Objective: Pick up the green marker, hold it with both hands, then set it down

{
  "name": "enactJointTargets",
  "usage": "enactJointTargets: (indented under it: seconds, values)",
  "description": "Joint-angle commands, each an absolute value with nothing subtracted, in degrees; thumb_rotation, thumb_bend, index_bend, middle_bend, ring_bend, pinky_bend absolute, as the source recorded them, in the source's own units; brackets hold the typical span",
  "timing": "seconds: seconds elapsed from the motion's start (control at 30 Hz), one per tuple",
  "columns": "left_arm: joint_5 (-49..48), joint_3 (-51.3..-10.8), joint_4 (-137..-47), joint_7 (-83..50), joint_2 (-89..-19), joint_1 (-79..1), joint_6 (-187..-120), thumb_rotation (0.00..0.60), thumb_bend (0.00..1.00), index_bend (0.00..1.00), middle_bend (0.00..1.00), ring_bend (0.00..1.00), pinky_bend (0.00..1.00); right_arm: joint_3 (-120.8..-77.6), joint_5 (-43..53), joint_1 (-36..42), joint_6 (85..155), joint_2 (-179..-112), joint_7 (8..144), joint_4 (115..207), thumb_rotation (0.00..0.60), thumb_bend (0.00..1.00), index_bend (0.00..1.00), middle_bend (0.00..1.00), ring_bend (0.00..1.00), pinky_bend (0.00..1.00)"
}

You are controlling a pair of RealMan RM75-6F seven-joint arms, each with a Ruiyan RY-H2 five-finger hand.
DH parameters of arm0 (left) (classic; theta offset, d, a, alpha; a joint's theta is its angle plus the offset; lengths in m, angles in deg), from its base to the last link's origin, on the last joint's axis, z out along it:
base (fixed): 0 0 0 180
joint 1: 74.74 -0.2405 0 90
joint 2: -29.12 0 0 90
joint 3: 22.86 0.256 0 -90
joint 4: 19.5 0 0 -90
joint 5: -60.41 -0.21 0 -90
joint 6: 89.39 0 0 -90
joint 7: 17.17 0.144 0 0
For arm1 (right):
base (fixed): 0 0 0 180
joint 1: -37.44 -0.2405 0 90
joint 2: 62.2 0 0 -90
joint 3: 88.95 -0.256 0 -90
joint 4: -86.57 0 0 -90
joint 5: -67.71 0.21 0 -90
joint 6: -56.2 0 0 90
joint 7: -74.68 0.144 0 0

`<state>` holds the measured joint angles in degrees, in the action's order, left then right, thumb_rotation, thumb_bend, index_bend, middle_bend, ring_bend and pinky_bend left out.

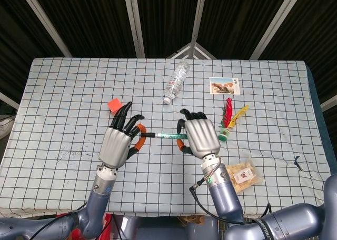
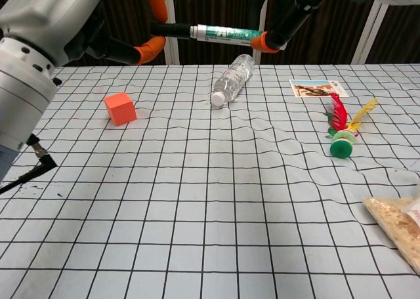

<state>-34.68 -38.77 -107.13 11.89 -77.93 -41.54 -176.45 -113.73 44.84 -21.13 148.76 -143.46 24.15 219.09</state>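
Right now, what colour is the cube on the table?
Orange-red cube, clearest in the chest view.

We see a checked cloth [image 1: 63,92] covering the worktop. A clear bottle [image 1: 176,81] lies on its side near the far edge, and a picture card [image 1: 225,85] lies flat to its right. Near the card we find a feathered shuttlecock [image 1: 229,122] with a green base. A snack bag [image 1: 244,177] sits toward the near right. An orange cube [image 1: 114,104] rests left of centre.
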Motion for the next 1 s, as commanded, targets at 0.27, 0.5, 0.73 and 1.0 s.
enactJointTargets:
  seconds: [0.27, 0.5, 0.73, 1.0]
  values:
    - [-34.1, -38.5, -107.4, 11.8, -77.3, -41.8, -176.5, 0.6, 0.51, 0.62, 0.33, 0.0, 0.13, -113.4, 44.7, -21.1, 148.7, -143.3, 24.7, 219.0, 0.6, 0.58, 0.79, 0.19, 0.25, 0.19]
    - [-34.4, -37.5, -107.8, 10.3, -76.0, -42.9, -177.8, 0.6, 0.51, 0.62, 0.33, 0.0, 0.13, -112.6, 44.8, -20.6, 148.2, -142.6, 25.0, 217.6, 0.6, 0.58, 0.79, 0.19, 0.25, 0.19]
    - [-35.1, -36.5, -110.3, 8.6, -70.3, -46.4, -181.3, 0.6, 0.51, 0.62, 0.33, 0.0, 0.13, -109.9, 43.6, -18.3, 145.3, -141.5, 27.6, 215.1, 0.6, 0.58, 0.79, 0.19, 0.25, 0.19]
    - [-33.6, -30.9, -108.2, -0.2, -65.5, -53.0, -184.7, 0.6, 0.51, 0.62, 0.34, 0.0, 0.13, -104.7, 37.8, -14.2, 141.3, -140.9, 32.9, 212.7, 0.6, 0.58, 0.79, 0.19, 0.25, 0.19]
